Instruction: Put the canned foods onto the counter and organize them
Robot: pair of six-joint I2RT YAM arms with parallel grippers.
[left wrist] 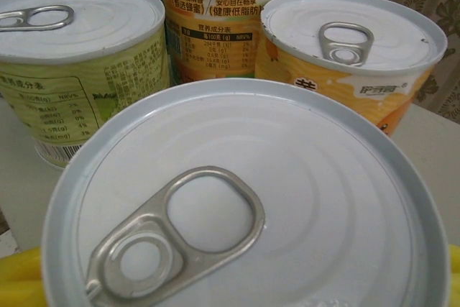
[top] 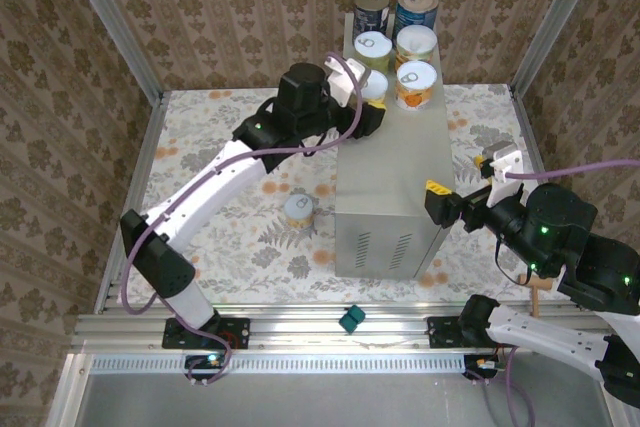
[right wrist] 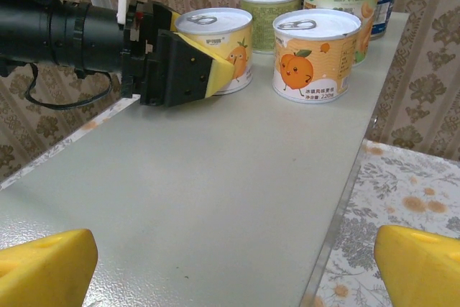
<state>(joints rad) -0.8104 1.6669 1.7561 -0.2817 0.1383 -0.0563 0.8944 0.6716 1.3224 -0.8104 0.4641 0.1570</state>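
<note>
Done: I count five tins standing at the far end of the tall light grey metal counter (top: 390,177), with the dark blue-labelled tins (top: 415,7) rearmost.
To do: one short white-lidded tin (top: 298,210) sits on the floral floor beside the counter.
Left gripper (right wrist: 214,48): clamped round a sixth, the short orange-label tin (left wrist: 244,199), at the counter top's left edge.
Right gripper (right wrist: 233,260): fingers spread wide, nothing between them, over the counter's near end.
Axis: the held tin is upright, long axis vertical, pull ring on top.

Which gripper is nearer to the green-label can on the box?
Left. The left gripper holds an orange-label can beside the green-label can; the right gripper is open at the box's near end.
</note>
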